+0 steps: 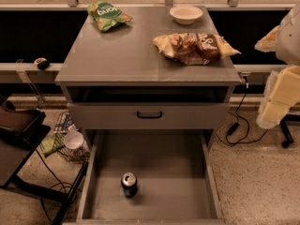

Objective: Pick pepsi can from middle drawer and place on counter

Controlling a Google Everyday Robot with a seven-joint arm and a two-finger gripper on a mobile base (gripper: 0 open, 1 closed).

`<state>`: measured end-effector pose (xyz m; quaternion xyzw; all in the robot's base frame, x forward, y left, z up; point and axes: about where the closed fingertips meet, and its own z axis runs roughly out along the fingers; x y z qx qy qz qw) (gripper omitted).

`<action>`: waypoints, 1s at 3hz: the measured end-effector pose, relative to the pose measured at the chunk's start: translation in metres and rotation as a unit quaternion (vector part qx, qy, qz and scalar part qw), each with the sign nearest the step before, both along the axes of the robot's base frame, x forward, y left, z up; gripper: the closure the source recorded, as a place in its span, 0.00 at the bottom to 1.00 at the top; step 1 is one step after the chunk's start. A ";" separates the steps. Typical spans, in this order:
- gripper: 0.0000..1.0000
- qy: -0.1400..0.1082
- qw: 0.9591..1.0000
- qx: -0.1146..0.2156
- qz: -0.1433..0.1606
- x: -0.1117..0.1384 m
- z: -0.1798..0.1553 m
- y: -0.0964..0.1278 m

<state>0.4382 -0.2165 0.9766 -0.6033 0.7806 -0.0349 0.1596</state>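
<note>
The pepsi can (129, 184) stands upright on the bare floor of the pulled-out middle drawer (187, 172), left of centre and near the front. Its silver top faces up. The counter (131, 50) is the grey top of the cabinet above. My arm comes in at the right edge, beside the cabinet. My gripper (273, 112) hangs there above counter height, far from the can and well to its right.
On the counter lie a green snack bag (108, 14) at the back left, a white bowl (186, 14) at the back and a brown chip bag (194, 48) on the right. A closed drawer front with a black handle (149, 115) sits above the open drawer. A wire basket with a cup (73, 140) and cables are on the floor at left.
</note>
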 end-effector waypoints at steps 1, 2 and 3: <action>0.00 -0.004 1.000 0.003 0.000 0.000 0.000 0.001; 0.00 -0.003 0.999 0.045 -0.007 -0.003 -0.025 0.000; 0.00 0.006 0.992 0.129 0.002 -0.023 -0.094 0.006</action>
